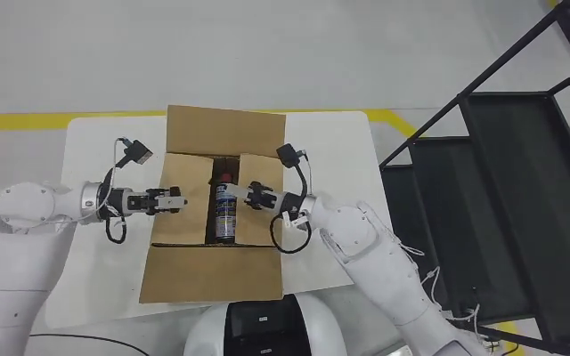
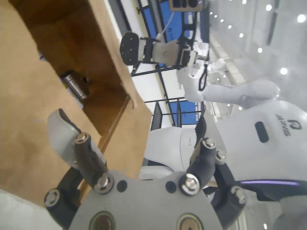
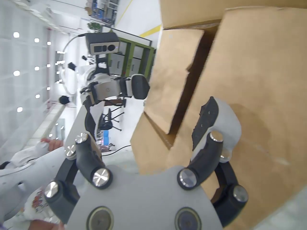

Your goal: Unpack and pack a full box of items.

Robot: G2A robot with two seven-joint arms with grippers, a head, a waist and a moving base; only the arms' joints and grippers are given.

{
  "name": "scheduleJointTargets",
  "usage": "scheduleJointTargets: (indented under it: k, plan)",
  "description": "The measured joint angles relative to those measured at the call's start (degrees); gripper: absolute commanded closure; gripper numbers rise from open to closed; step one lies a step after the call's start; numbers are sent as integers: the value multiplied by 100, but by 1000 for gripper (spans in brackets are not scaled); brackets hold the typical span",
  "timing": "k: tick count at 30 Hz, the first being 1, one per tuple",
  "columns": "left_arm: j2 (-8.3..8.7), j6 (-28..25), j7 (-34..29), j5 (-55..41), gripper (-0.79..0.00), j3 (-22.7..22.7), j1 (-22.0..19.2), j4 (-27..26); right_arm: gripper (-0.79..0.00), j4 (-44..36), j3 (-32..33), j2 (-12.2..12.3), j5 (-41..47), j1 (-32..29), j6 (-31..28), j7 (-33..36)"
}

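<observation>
An open cardboard box [image 1: 191, 267] sits mid-table with its flaps spread. Inside lies a dark can [image 1: 223, 212] with a blue label, whose metal end [image 2: 74, 84] shows deep in the box. My left gripper [image 1: 178, 201] is at the box's left side flap [image 1: 183, 169] and is open, with nothing between its spread fingers [image 2: 60, 125]. My right gripper [image 1: 253, 195] is at the opposite flap [image 1: 263, 169], also open, one finger [image 3: 211, 118] lying against the cardboard [image 3: 259, 72]. Each wrist view shows the other gripper across the box.
The white table [image 1: 329, 142] has bare room on both sides of the box. A black metal stair frame [image 1: 481, 178] stands off the table's right edge. A yellow floor line [image 1: 53, 119] runs behind the table.
</observation>
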Motion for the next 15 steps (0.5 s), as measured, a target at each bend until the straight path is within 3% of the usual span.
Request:
scheduleJointTargets:
  k: [10,15]
  plan:
    - [212,147,-154,-1676,-785,-1442,886,-453,-785,-861,877,241,1071,-955,34,1194]
    - [216,159,-165,-1699,-785,-1478,908,-456,-785,-1052,1091,324,1009,-1300,287,1342]
